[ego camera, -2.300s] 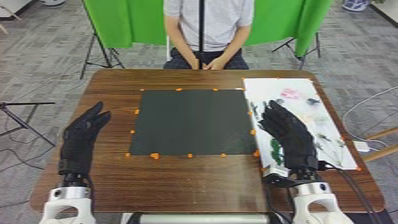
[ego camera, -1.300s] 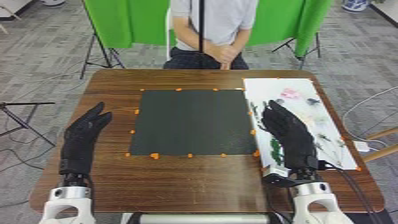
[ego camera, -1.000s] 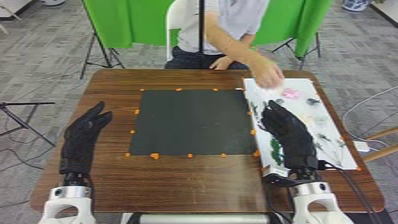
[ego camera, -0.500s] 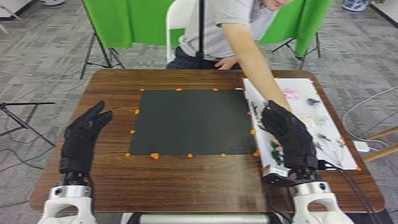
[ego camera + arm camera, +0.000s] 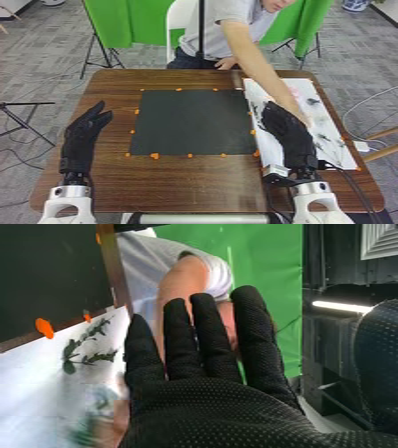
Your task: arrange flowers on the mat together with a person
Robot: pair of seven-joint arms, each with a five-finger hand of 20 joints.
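Beside mat (image 5: 191, 122), person's arm (image 5: 258, 65) over board (image 5: 302, 84)

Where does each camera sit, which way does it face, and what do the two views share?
Head view: on the robot's head, facing forward and down at the table; the robot's left hand, right hand and a person's arm show.
Right wrist view: on the right arm's wrist, looking past the robot's gloved fingers toward the person and the green backdrop, with a leafy sprig nearer.
Shared: right hand, person's arm, dark mat, white sheet and backdrop.
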